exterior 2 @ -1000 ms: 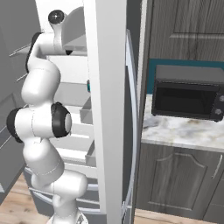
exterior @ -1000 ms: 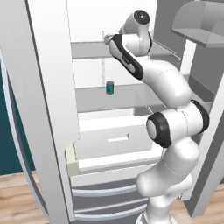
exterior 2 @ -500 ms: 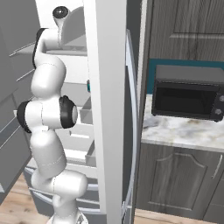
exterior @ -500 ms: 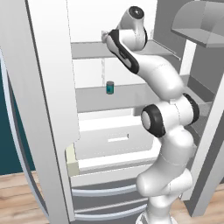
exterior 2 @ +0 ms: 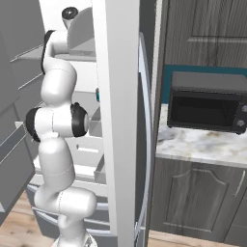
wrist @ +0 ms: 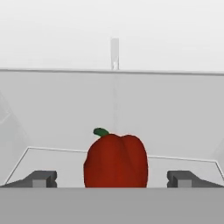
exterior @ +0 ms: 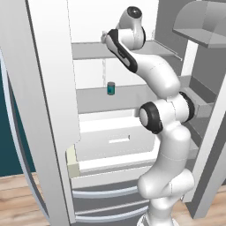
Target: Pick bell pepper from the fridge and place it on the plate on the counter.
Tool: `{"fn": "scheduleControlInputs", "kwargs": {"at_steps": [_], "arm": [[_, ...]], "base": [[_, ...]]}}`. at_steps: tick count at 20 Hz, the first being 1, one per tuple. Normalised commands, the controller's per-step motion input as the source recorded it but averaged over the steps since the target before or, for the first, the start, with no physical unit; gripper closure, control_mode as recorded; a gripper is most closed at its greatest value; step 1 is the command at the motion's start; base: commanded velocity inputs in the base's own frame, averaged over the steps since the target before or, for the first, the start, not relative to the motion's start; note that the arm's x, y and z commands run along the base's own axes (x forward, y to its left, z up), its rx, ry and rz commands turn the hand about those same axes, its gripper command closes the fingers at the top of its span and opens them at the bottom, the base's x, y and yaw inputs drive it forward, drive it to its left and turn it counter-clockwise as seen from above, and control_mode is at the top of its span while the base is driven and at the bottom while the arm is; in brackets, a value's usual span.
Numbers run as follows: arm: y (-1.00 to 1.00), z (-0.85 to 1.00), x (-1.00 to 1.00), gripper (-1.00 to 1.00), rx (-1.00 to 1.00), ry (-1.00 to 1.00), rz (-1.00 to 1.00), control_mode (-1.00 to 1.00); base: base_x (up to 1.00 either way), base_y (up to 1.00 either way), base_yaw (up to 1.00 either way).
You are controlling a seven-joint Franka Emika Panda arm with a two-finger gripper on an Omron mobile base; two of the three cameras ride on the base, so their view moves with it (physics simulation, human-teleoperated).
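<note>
Red, lumpy bell pepper [wrist: 116, 160] sat between the wide-apart gripper [wrist: 112, 178] fingertips; the arm had risen to the grey fridge shelf [exterior: 88, 50], ready for grasping.

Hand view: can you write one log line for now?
gripper: open | red lumpy bell pepper: between fingertips, not gripped | grey fridge shelf: under pepper

A: What stands on the middle shelf?

B: A small teal can [exterior: 111, 88], upright, alone near the back wall.

A: Anything off to the right?

B: A black microwave [exterior 2: 208, 102] with a dark glass door, set against a teal wall [exterior 2: 166, 77]. Dark grey cabinets [exterior 2: 193, 198] sit below it, and another cabinet [exterior 2: 207, 34] of the same wood grain hangs above.

A: And the floor?

B: Light wooden planks [exterior: 17, 198], seen low at the left, under a stretch of the teal wall.
</note>
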Motion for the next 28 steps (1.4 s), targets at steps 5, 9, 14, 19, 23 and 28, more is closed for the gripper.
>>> {"fn": "scheduleControlInputs", "kwargs": {"at_steps": [5,9,14,19,23,28], "arm": [[0.04,-0.23,0.01,-1.0,-0.04,0.0,0.0,-1.0],[0.02,-0.19,0.0,-1.0,-0.03,0.0,0.0,-1.0],[0.0,-0.26,0.07,-1.0,-0.02,0.0,0.0,-1.0],[0.0,-0.24,0.13,-1.0,-0.01,0.0,0.0,-1.0],[0.0,-0.12,0.2,-1.0,0.0,0.0,0.0,-1.0],[0.0,-0.06,0.23,-1.0,0.0,0.0,0.0,-1.0]], "base": [[0.0,0.0,0.0],[0.0,0.0,0.0],[0.0,0.0,0.0],[0.0,0.0,0.0],[0.0,0.0,0.0],[0.0,0.0,0.0]]}}
